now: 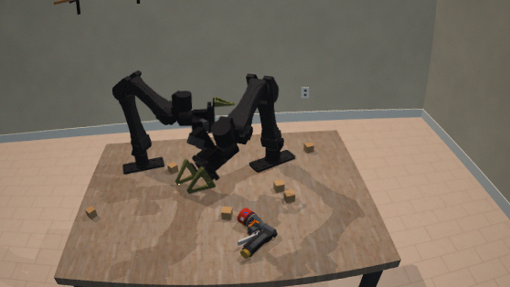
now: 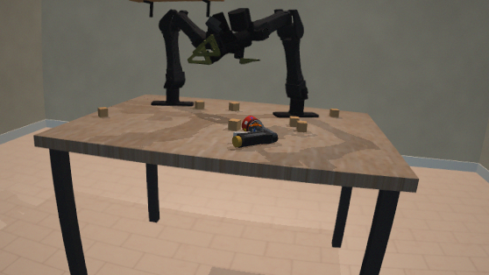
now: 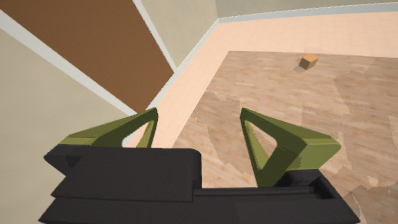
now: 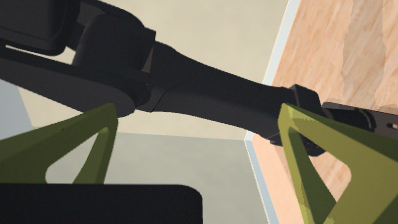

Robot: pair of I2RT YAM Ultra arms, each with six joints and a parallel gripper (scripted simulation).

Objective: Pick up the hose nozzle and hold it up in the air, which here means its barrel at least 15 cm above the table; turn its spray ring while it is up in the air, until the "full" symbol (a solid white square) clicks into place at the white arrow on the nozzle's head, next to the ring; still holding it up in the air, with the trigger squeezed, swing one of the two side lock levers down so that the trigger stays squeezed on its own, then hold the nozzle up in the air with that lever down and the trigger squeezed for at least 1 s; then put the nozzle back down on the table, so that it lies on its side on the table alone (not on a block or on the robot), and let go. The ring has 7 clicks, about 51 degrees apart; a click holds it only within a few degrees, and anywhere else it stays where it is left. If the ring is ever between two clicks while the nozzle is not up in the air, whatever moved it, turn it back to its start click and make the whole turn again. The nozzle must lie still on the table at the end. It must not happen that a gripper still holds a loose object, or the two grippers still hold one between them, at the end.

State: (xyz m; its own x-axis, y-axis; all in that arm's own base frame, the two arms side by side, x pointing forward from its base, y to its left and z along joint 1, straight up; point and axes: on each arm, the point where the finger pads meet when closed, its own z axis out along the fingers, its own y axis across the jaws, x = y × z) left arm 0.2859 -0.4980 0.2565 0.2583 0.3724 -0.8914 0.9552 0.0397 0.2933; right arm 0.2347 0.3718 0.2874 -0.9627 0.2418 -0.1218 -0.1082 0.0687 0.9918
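The hose nozzle lies on its side on the table near the front edge, and it also shows in the exterior view. It has a dark body, a red spray ring and a yellow end. Both arms are folded together high over the back of the table, far from the nozzle. My left gripper is open and empty, pointing at a slant out over the table toward its edge. My right gripper is open and empty, pointing sideways past the other arm.
Several small wooden blocks lie on the table: one just beside the nozzle's ring, a pair to its right, others near the arm bases and one at the left edge.
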